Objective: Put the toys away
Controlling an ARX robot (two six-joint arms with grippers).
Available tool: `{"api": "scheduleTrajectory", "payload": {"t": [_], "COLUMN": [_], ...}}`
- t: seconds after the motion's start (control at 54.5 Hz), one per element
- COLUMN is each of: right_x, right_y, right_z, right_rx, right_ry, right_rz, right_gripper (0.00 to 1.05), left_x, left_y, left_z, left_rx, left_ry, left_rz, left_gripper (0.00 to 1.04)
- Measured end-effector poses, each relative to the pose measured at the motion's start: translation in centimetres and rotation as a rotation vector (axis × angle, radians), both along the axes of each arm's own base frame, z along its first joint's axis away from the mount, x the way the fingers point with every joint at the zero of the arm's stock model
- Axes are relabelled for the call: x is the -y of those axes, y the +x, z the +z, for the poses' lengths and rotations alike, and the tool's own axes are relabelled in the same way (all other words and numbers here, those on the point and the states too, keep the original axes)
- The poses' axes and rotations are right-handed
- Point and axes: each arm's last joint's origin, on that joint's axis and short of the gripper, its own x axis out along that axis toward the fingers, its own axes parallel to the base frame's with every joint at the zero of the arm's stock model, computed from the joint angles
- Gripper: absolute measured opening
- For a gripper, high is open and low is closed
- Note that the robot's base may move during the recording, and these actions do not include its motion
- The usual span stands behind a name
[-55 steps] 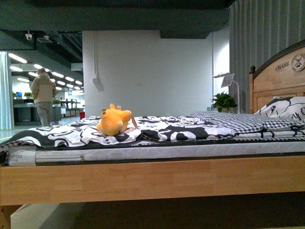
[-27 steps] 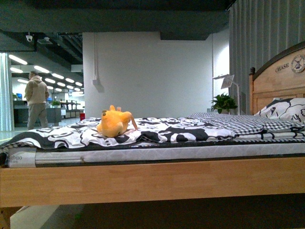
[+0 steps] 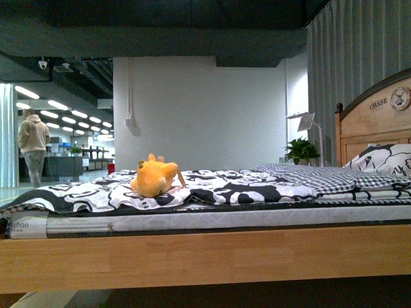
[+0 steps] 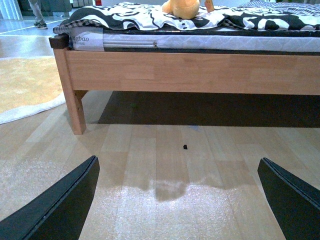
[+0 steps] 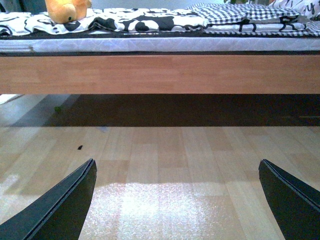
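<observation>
In the front view, the plush toy (image 3: 154, 177) lies on its side on the black-and-white quilt (image 3: 250, 183), left of centre in the frame and near the foot end of the bed. The wooden side rail (image 3: 205, 256) runs across the lower part of the picture. The headboard (image 3: 379, 112) and a pillow (image 3: 385, 157) sit at the right edge. A person (image 3: 33, 146) stands far back at the left edge, well apart from the bed. Neither arm shows here, and we see no box, basket or shelf that could take the toy.

In the left wrist view, the left tool (image 4: 178, 160) stands wide, its two dark fingers (image 4: 60, 210) spread with only bare wooden floor (image 4: 165, 165) between them. It holds nothing. The toy is up on the quilt beyond the rail, well apart from the tool, and a pale rug (image 4: 25, 85) lies beside the bed leg (image 4: 75, 107).

In the right wrist view, the right tool (image 5: 176, 161) is just as wide and empty over the floor. The toy sits on the quilt at the far side of the rail, with a checked blanket (image 5: 240, 12) further along the bed.

We judge the task barely begun. The toy is untouched and no grasp is made, so the reach, the pick-up and the putting away are all left. We cannot tell from these pictures where it is meant to go.
</observation>
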Motion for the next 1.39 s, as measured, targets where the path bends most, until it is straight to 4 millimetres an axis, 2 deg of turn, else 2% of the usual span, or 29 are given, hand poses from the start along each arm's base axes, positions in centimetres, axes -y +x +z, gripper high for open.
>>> {"api": "scheduleTrajectory", "payload": {"t": [1.393], "right_x": [0.00], "right_y": [0.00], "right_z": [0.00], "right_rx": [0.000], "right_ry": [0.000], "right_rz": [0.000], "right_gripper": [0.98], "left_x": [0.00], "left_y": [0.00], "left_z": [0.00], "left_rx": [0.000], "left_ry": [0.000], "left_rz": [0.000], "left_gripper": [0.98]}}
